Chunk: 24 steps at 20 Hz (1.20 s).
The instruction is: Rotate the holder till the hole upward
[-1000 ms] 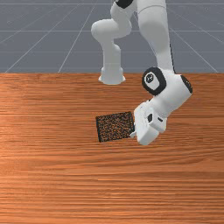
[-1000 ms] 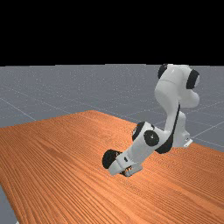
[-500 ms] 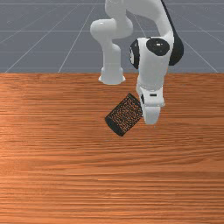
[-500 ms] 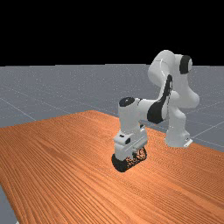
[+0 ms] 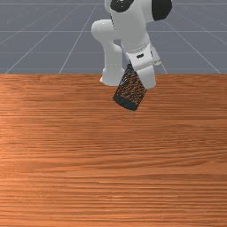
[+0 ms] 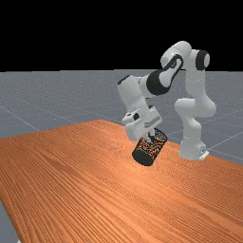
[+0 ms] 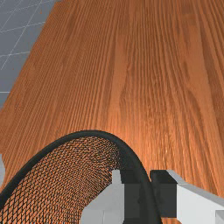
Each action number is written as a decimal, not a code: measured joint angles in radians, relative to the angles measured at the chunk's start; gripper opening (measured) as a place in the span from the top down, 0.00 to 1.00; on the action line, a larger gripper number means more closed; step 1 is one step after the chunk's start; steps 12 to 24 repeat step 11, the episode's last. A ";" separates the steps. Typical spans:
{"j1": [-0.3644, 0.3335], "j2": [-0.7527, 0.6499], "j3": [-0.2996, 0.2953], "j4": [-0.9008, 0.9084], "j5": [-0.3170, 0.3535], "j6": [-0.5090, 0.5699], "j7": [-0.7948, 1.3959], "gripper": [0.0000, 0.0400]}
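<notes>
A black wire-mesh cylindrical holder (image 6: 151,149) is tilted between upright and lying flat, over an orange-brown wooden table (image 6: 71,180). In the far view its solid dark base (image 6: 142,159) is the lower end, toward the far view's left, and its open mouth is the higher end, slanting up toward the far view's right. The white-and-grey robot arm (image 6: 193,85) reaches down to it, and its two-finger gripper (image 6: 150,137) is at the mouth end. The wrist view shows the gripper (image 7: 148,175) closed on the holder's thin wall, with one dark-padded finger (image 7: 131,192) inside the mouth and the other (image 7: 165,194) outside, and the round black rim (image 7: 94,133) passing between them. Wood grain shows orange through the mesh. In the front view the holder is near the table's back edge, just beside the arm's white foot (image 5: 111,76), its base nearest the camera. Whether the base touches the wood cannot be told. Grey gridded floor (image 6: 28,104) stretches beyond the table.
</notes>
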 joint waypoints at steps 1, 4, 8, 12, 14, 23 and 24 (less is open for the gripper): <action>-0.016 -0.006 0.009 -0.004 0.034 0.002 -0.021 0.87; -0.039 0.020 0.023 -0.051 0.070 0.135 -0.081 0.87; -0.051 0.039 0.036 -0.103 0.059 0.287 -0.090 0.34; -0.050 0.042 0.036 -0.119 0.037 0.339 -0.077 0.08; -0.050 0.042 0.036 -0.119 0.037 0.339 -0.077 0.08; -0.050 0.042 0.036 -0.119 0.037 0.339 -0.077 0.08; -0.050 0.042 0.036 -0.119 0.037 0.339 -0.077 0.08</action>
